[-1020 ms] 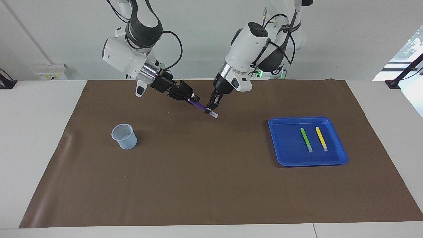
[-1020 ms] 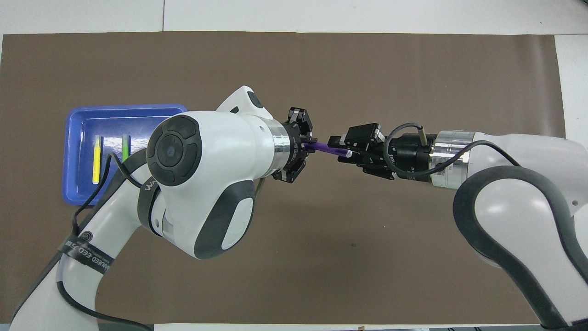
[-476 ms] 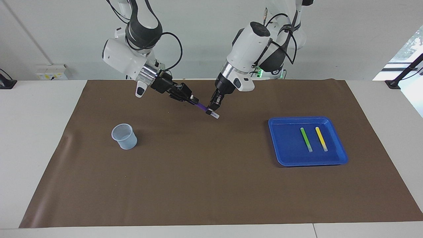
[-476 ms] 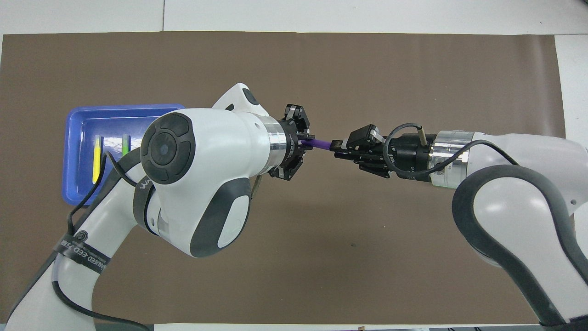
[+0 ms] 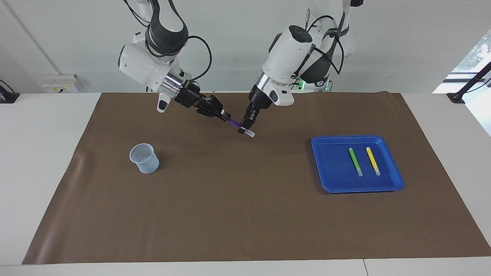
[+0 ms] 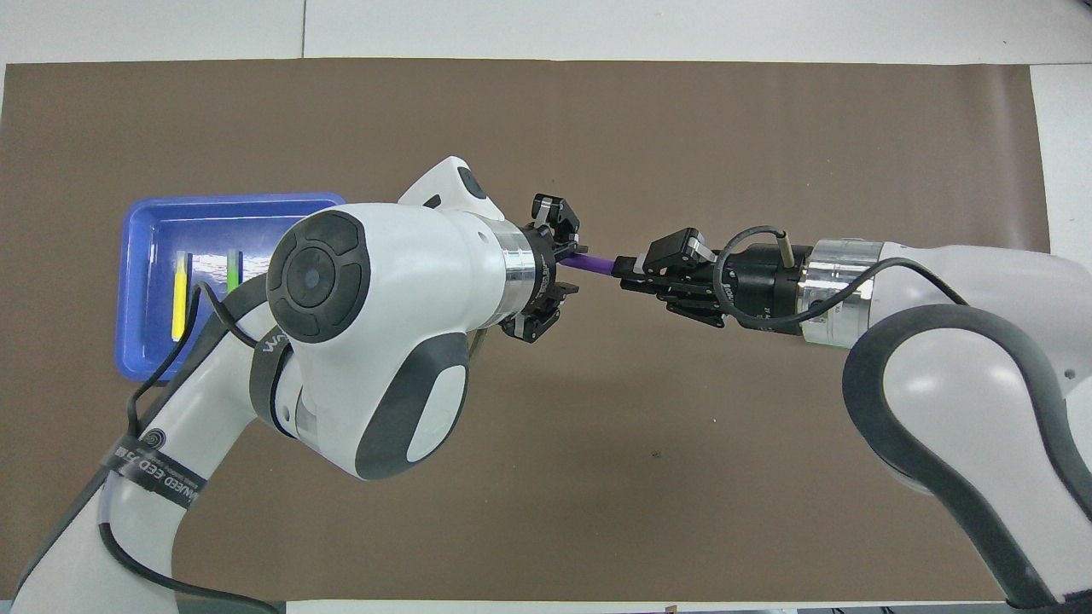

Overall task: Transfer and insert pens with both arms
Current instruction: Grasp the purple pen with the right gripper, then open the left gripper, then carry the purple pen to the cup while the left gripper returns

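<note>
Both grippers are at the purple pen (image 5: 234, 124) in mid-air over the middle of the brown mat (image 5: 245, 214). As I read it from the facing camera, the right gripper (image 5: 223, 114) is clamped on the pen's upper end and the left gripper (image 5: 243, 128) is opening around it near the pale cap end, the pen sloping down toward the left arm's side. I judge this to be the handover itself: the right gripper holds the pen, and the left is letting go.

Next, I'd want the left gripper to finish releasing cleanly and draw back without dragging the pen, so the right arm can carry it to the translucent plastic cup (image 5: 144, 157) at its end of the table and turn it upright for the drop.

From the facing camera I get the pen's height above the mat, the cup, and the green pen (image 5: 355, 161) and yellow pen (image 5: 373, 161) lying side by side in the blue tray (image 5: 395, 180). From overhead, the cup is hidden under the right arm and the left arm's wrist covers part of the tray, but the short purple span between the two grippers shows plainly.
</note>
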Motion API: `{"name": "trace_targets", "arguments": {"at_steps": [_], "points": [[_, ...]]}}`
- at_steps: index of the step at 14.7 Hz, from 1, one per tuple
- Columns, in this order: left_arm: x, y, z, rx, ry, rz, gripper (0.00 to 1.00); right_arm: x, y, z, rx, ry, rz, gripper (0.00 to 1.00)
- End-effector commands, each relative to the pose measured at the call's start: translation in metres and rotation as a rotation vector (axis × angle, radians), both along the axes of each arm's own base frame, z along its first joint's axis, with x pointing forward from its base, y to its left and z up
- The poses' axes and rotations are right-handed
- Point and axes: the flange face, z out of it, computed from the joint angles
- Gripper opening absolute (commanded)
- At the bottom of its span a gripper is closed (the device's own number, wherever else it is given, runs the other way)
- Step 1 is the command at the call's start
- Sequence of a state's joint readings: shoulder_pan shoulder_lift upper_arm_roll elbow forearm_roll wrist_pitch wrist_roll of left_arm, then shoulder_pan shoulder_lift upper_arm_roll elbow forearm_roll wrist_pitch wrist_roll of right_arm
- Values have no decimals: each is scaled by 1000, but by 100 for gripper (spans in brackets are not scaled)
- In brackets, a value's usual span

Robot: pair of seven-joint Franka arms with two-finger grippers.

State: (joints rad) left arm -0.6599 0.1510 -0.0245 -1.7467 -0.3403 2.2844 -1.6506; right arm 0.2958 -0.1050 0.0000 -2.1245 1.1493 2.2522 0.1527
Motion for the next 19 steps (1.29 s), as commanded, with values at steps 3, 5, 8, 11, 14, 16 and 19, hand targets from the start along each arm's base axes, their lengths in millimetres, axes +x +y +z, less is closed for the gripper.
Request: {"name": "trace_targets", "arguments": {"at_steps": [3,5,8,11,14,16,19], "points": [[11,74,18,111,-50,-318,100,14,-43,5,-152,-48,175,0],[23,107,10,145,-80,-471,100,24,-88,14,-279,-100,332,0],[36,164,-6,239,-165,-696,100,37,-145,16,-627,-196,615,0],[47,208,-37,342,-227,-922,100,42,-165,14,-858,-251,820,0],[59,267,-78,428,-259,-1058,100,45,-169,15,-1023,-247,924,0],[63,304,-114,470,-269,-1122,100,50,-176,15,-1095,-308,999,0],[76,352,-156,493,-288,-1197,100,47,-191,-3,-1080,-287,990,0]]}}
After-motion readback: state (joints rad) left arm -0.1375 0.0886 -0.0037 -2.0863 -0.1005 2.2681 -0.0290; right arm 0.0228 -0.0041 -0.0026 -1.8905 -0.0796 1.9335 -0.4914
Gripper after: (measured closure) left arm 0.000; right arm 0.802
